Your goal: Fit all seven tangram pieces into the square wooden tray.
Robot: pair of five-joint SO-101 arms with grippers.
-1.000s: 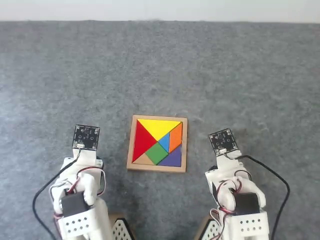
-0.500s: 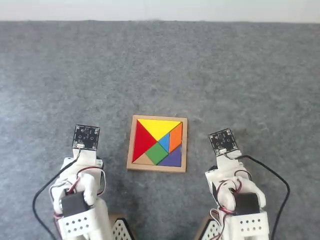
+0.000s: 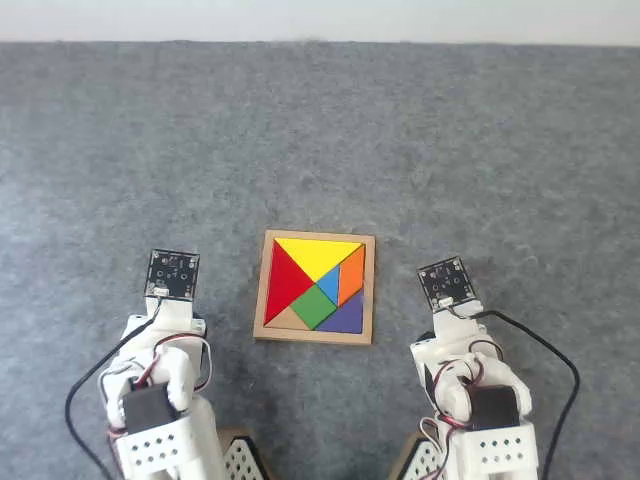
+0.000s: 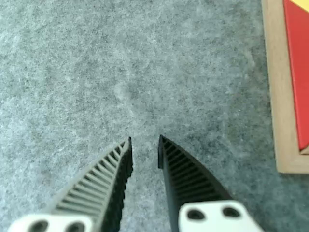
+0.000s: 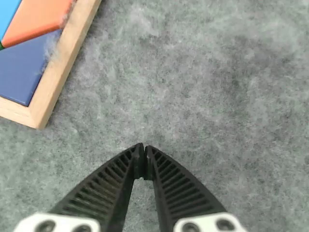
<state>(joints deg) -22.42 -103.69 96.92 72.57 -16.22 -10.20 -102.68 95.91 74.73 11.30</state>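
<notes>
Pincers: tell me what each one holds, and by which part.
Nothing is held. The left pincer is open over the carpet with nothing between its fingers. The right pincer is shut on nothing, apart from the tray.

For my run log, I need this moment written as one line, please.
task: looks done | tray: all seven pieces seated | left tool: open, empty, beside tray | right tool: shut, empty

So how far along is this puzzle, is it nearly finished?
It looks finished: the wooden tray holds seven pieces, yellow, red, blue, orange, green, purple and tan, with no gaps. Nothing is in hand: the left claw is open, the right claw shut, both empty over the grey mat. Nothing seems left.
</notes>
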